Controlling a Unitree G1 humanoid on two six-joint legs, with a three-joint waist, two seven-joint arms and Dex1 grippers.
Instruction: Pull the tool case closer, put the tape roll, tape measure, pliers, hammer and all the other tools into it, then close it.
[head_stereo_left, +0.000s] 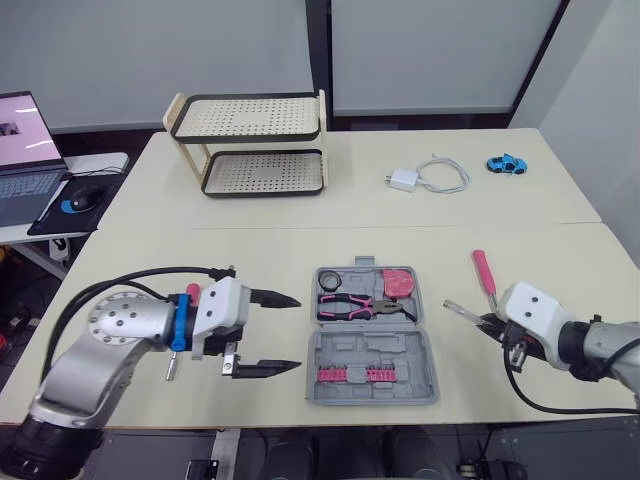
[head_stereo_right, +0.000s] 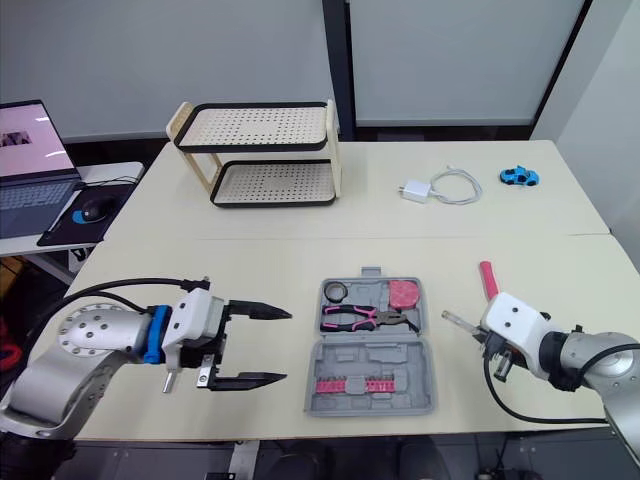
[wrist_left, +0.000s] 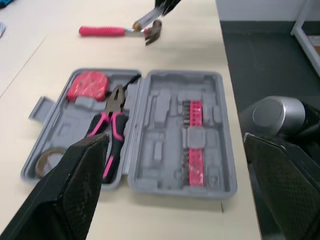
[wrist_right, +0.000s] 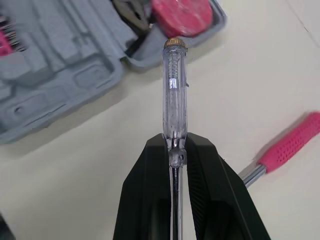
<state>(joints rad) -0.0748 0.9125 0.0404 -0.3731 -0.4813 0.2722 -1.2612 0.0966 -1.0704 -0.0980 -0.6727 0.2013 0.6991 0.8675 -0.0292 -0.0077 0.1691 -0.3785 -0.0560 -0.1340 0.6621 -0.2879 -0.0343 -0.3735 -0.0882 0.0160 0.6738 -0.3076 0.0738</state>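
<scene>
The grey tool case (head_stereo_left: 400, 355) lies open at the table's middle front. Its far half holds a tape roll (head_stereo_left: 329, 279), pink-handled pliers (head_stereo_left: 350, 306) and a red tape measure (head_stereo_left: 399, 283); pink bits (head_stereo_left: 352, 374) sit in the near half. My left gripper (head_stereo_left: 299, 333) is open just left of the case, its fingers (wrist_left: 75, 185) pointing at it. To the right of the case, my right gripper (wrist_right: 175, 142) is shut on a clear-handled screwdriver (wrist_right: 174, 95) held just above the table. The pink-handled hammer (head_stereo_left: 484, 272) lies on the table beside it.
A two-tier perforated rack (head_stereo_left: 250, 145) stands at the back left. A white charger with cable (head_stereo_left: 425, 177) and a blue toy car (head_stereo_left: 506, 164) lie at the back right. A laptop (head_stereo_left: 25, 150) and mouse (head_stereo_left: 82, 198) sit on a side table to the left.
</scene>
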